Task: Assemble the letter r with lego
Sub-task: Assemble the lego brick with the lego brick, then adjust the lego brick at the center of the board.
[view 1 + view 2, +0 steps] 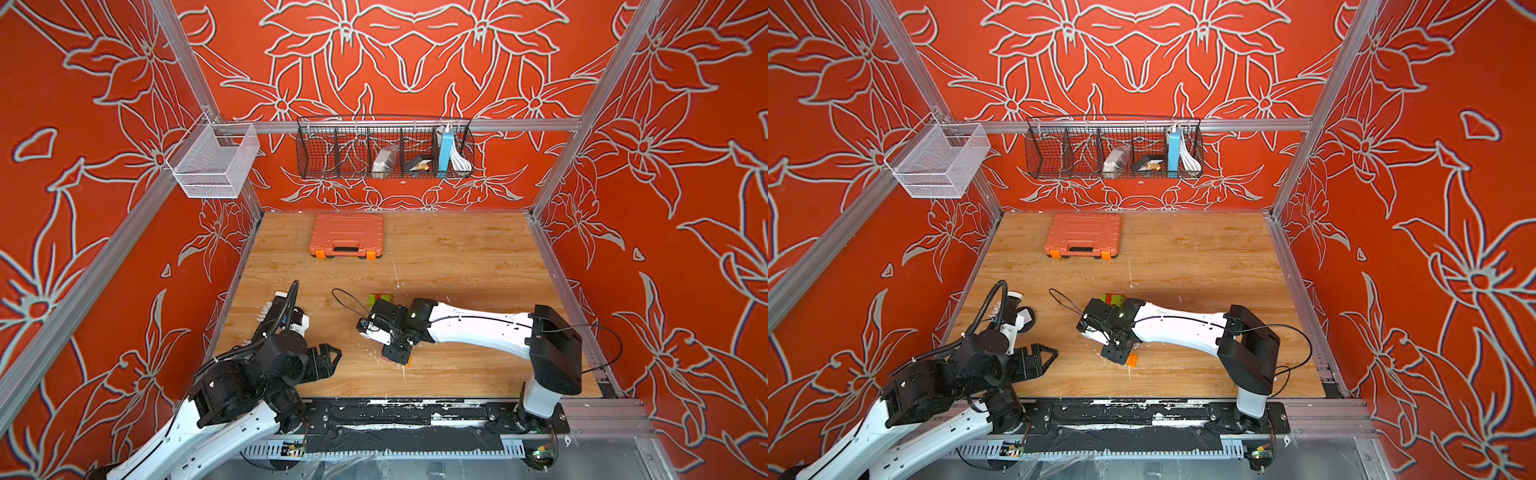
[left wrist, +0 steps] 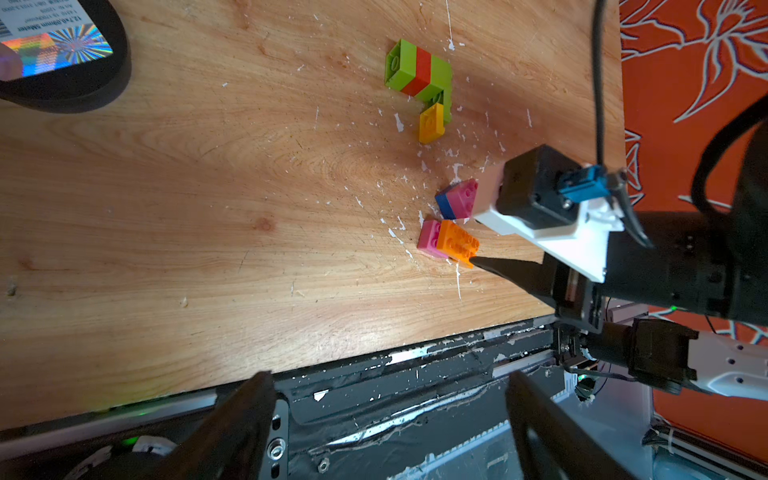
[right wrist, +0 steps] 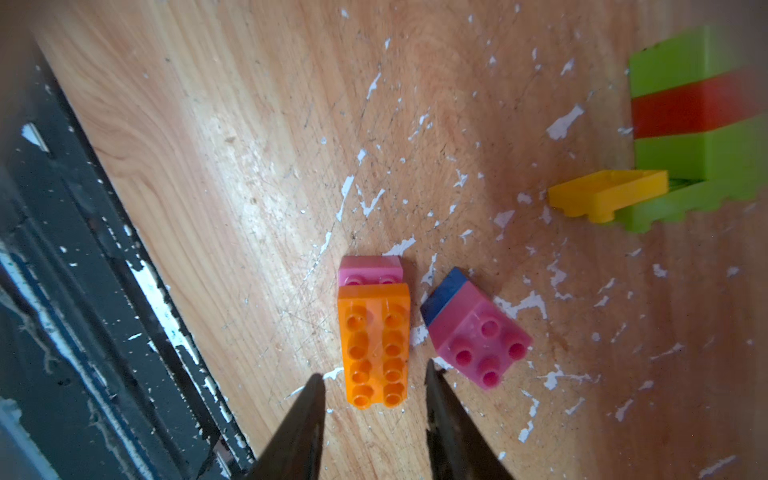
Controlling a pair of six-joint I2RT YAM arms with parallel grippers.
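Lego's long orange brick (image 3: 374, 332) sits between the open jaws of my right tool (image 3: 374, 370), so I'd centre, lower and close squarely across its sides.

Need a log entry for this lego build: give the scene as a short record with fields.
orange brick: long, studs up, partly on a pink brick
right tool: open, tips either side of the orange brick, not gripping
pink-on-blue pair: beside them, slightly apart
green-red-green stack: on its side, yellow brick tilted against it
left tool: open, empty, away from the bricks
toolbox: closed, far from the bricks
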